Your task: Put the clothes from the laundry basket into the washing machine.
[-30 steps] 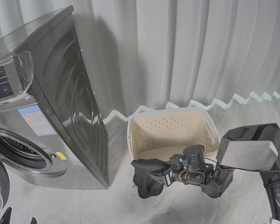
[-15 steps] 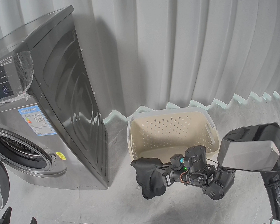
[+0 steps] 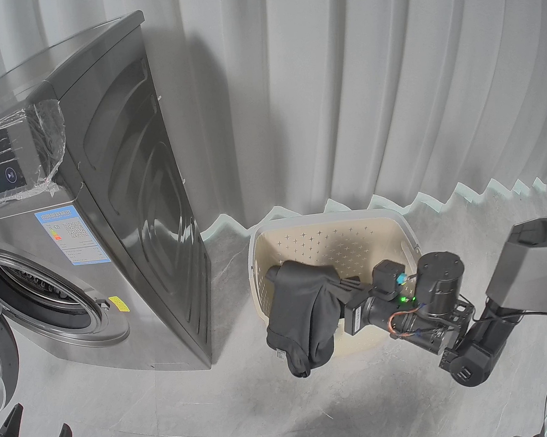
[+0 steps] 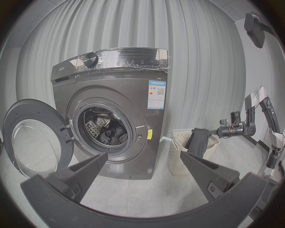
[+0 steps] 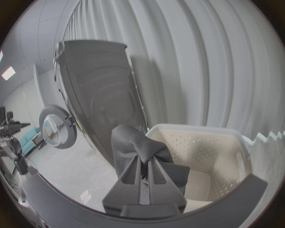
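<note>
L hand (image 3: 40,417) sits low by the washing machine (image 3: 96,198), fingers wide, holding nothing. Door (image 4: 35,136) is open, w/ some clothes inside (image 4: 114,136). Dark cloth (image 3: 303,317) hangs over the laundry basket (image 3: 330,216), pinched in R hand (image 3: 345,292). Step: carrying. Next: swing it left, into the round hole (image 3: 41,297).

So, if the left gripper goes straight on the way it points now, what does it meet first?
Most likely the front panel of the washing machine, low beside the drum opening rather than inside it. The open left gripper has bare floor and then the machine before it. Distance is hard to judge.
</note>
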